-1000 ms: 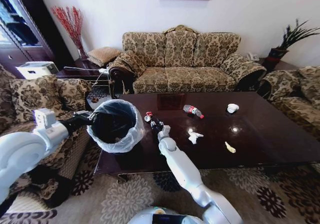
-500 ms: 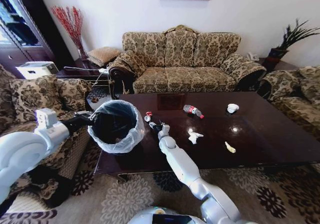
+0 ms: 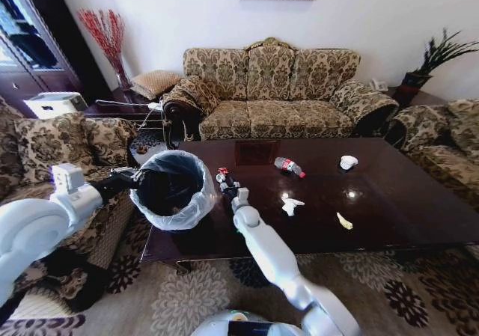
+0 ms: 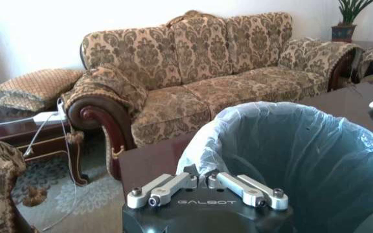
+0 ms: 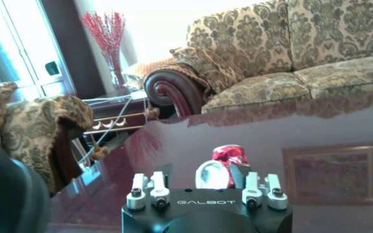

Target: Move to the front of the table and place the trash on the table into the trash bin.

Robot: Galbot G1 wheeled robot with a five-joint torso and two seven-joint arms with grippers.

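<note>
My left gripper [image 4: 203, 173] is shut on the bag-lined rim of the round black trash bin [image 3: 174, 188], holding it at the left end of the dark glossy table [image 3: 389, 209]. My right gripper [image 3: 224, 181] stands open low over the table beside the bin. A crushed red and silver can [image 5: 228, 155] lies between its fingers; it is also seen as the red can [image 3: 222, 172] in the head view. Further right lie a clear bottle with a red cap [image 3: 288, 166], a crumpled white paper [image 3: 348, 162], another white paper [image 3: 290, 204] and a yellowish scrap [image 3: 343, 221].
A patterned sofa [image 3: 277, 89] stands behind the table, with armchairs at the left [image 3: 60, 145] and right [image 3: 449, 141]. A small dark side table [image 3: 123, 110] with cables sits at the far left corner. Patterned carpet [image 3: 187, 298] lies in front of the table.
My right gripper has slid a little left and away along the table, up to the crushed red can beside the bin. The left arm and the bin have stayed put.
</note>
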